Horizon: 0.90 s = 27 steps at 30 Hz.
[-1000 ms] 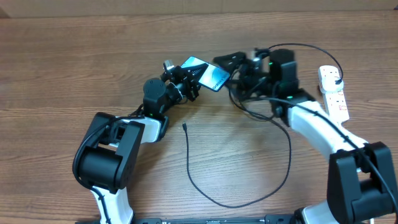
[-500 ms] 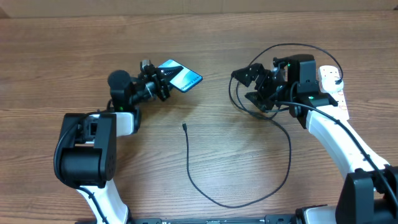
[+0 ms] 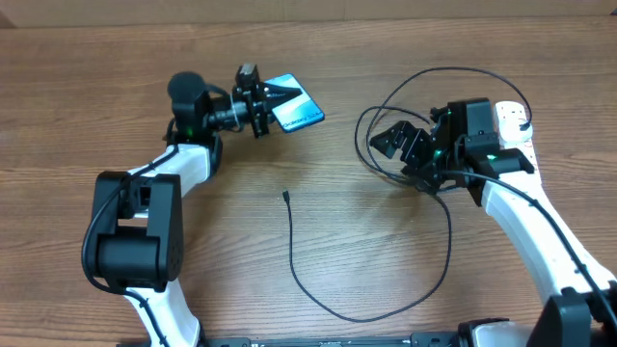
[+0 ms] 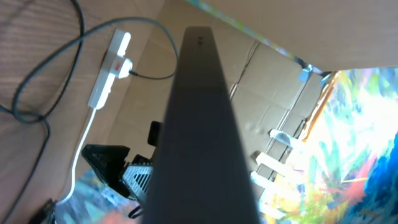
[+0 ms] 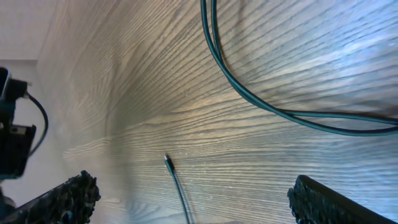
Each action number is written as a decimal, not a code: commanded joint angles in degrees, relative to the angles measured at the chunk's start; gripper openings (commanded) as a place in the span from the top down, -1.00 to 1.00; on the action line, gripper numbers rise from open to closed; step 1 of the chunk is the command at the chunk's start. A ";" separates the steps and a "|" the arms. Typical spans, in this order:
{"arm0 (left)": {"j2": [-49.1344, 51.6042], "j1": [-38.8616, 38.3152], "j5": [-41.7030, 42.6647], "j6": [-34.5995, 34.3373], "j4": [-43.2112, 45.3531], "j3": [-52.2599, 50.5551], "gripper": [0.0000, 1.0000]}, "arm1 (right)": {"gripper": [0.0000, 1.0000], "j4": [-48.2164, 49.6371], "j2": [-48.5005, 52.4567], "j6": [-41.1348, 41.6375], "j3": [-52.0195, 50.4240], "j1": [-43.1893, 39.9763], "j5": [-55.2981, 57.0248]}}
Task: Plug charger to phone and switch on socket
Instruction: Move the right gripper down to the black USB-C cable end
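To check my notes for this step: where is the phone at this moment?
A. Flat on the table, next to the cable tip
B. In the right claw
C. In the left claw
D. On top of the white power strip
C: the left claw is shut on one end of the phone, while the right claw stands open with nothing between its fingers.

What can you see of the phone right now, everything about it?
The phone is a slim rectangle with a light blue screen facing up, angled diagonally. The left gripper has its jaws shut on one end; the left wrist view shows its dark thin edge. No cable reaches it; the charger tip lies apart.
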 commanded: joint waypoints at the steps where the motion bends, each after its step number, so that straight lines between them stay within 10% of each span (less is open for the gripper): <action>1: 0.48 -1.09 1.31 -0.74 -1.90 2.56 0.91 | -1.00 -1.55 -3.02 -3.28 0.66 0.26 3.15; 11: 9.35 -2.19 6.25 0.04 -1.95 8.57 0.92 | -0.89 -5.42 -3.34 -8.13 0.66 5.70 7.50; 27: 11.47 -1.42 5.35 -2.47 -1.97 14.58 0.91 | -0.52 5.79 1.01 -12.28 0.63 36.96 36.65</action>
